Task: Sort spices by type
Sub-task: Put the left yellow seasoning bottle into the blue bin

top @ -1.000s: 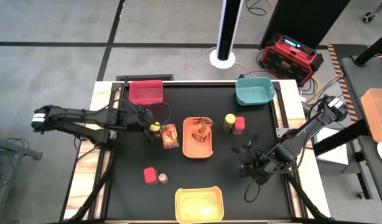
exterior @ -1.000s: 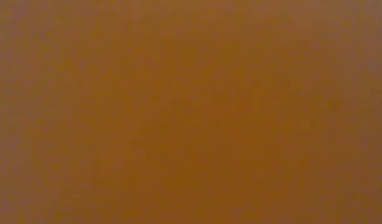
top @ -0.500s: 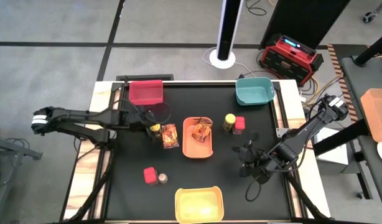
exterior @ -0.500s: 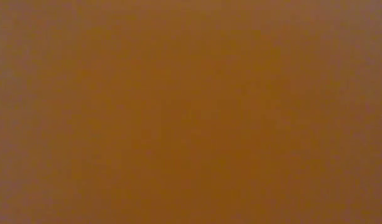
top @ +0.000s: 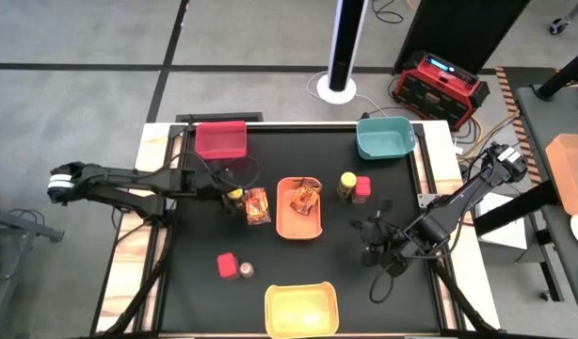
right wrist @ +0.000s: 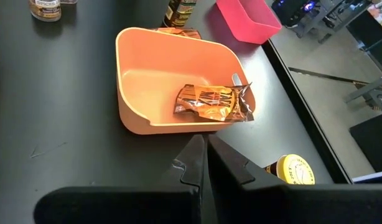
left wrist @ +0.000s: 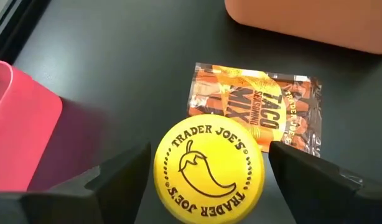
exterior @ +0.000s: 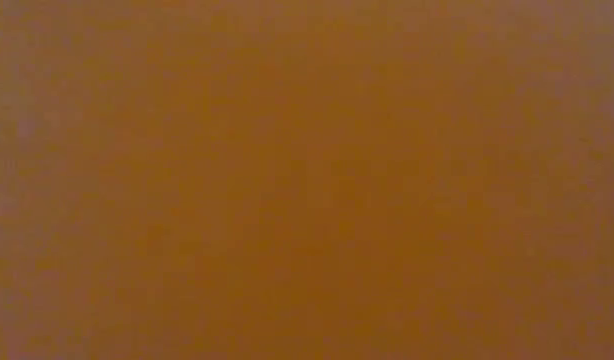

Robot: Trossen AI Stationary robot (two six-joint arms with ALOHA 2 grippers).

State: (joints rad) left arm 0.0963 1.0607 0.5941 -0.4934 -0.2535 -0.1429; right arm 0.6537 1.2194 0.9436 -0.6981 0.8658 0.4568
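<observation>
Left gripper [left wrist: 206,171]: fingers spread either side of a yellow-lidded jar [left wrist: 209,167], not yet touching it, seemingly lined up for a grasp; the jar stands near the table's left edge, below the red bin [top: 220,139]

Flat printed packet [left wrist: 258,111]: lies just beside that jar, still on the table, toward the orange bin [top: 299,219]

Second packet [right wrist: 213,102]: already inside the orange bin at mid-table, so that bin appears to serve packets

Second yellow-lidded jar [top: 347,183]: touching a red cube box [top: 362,187], below the teal bin [top: 385,137] at the far right corner

Second red cube box [top: 228,265]: beside a tiny silver-lidded jar [top: 246,270], above the empty yellow bin [top: 301,307] at the near edge

Right gripper [right wrist: 204,163]: fingers pressed together, holding nothing, waiting near the right edge

Low view: shows nothing
</observation>
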